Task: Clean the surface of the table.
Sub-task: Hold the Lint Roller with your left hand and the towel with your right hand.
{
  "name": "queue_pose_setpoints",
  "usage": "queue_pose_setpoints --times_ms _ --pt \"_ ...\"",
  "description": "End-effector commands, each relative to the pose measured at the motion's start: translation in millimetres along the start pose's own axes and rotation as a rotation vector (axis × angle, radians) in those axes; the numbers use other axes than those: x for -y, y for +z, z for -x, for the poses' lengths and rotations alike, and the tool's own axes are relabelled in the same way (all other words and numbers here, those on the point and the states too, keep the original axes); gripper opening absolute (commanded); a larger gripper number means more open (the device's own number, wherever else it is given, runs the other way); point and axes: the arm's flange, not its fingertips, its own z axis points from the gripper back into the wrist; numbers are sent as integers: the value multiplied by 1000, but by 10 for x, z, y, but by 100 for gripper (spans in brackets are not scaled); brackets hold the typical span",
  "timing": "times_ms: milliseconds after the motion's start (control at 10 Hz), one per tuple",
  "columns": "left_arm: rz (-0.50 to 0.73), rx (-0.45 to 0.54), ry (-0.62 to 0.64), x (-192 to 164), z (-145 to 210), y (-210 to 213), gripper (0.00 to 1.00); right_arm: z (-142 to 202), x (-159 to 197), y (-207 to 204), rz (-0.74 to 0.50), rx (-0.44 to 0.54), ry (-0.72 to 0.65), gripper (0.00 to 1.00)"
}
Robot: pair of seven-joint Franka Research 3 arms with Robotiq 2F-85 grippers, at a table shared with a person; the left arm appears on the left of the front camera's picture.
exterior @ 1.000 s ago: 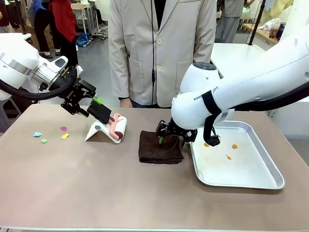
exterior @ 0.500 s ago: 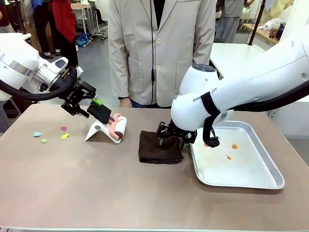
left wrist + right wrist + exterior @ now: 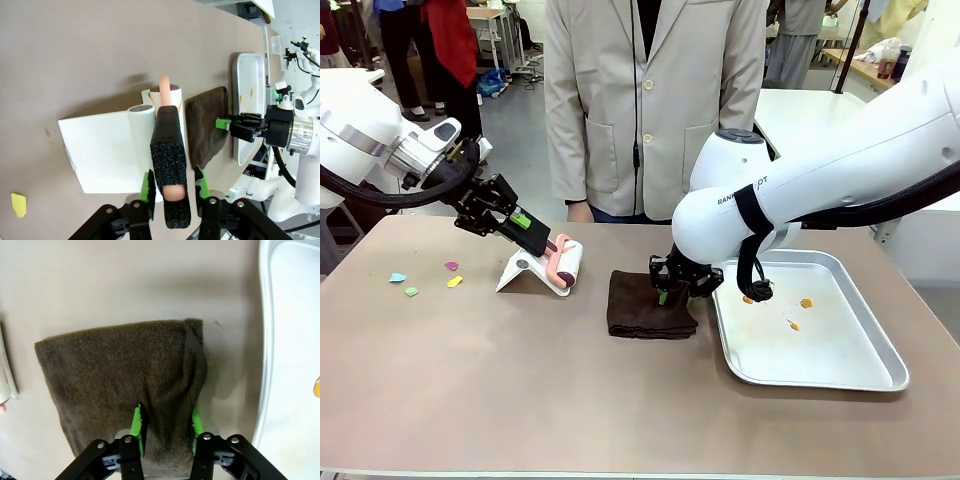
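Since a second ago the right gripper [image 3: 670, 292] has lowered a little onto the cloth and narrowed. The left gripper [image 3: 532, 232] has also drawn in around the roller [image 3: 565, 265] handle.

The table [image 3: 570, 400] spans the foreground between the robot and the person. Its matte top looks stiff, heavy and smooth, so I judge it a thing to be wiped, not held. Any hold belongs on the soft cloth and the roller's padded handle. Paper scraps [image 3: 454, 282] lie near the table's left end, well apart from both grippers.

In the right wrist view, the right gripper [image 3: 166, 415] is closed on the cloth [image 3: 120, 370], with a ridge of pile bunched between its green pads near the edge facing the tray.

In the left wrist view, the left gripper [image 3: 172, 182] flanks the roller's [image 3: 167, 140] black foam grip at a narrow opening. One pad looks to touch it, but whether both clamp it I cannot tell. The roller rests in its white stand [image 3: 105, 150].
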Motion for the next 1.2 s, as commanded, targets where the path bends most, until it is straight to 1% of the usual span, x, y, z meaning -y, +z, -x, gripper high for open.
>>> queue_pose_setpoints --times_ms 0,100,600,700,800,900,1000,1100 --pt "-12 -11 -1 26 -30 10 4 -18 -49 -56 -6 -16 -21 4" --pt "-16 -5 -1 25 -32 13 0 -18 -47 -57 -9 -17 -19 0" --pt "-5 2 -14 53 -1 30 0 -26 -30 -86 -29 -50 6 0" --pt "3 6 -20 67 19 50 0 -26 -17 -77 -41 -49 4 0" --pt "25 15 -30 93 56 98 0 -27 13 -28 -82 -48 5 0" --pt "53 30 -38 118 92 157 0 -36 57 38 -154 -49 2 0" --pt "93 51 -53 159 154 242 0 -51 133 142 -346 -105 10 0" --pt "116 76 -68 195 233 350 0 -78 283 246 -518 -137 -5 0"
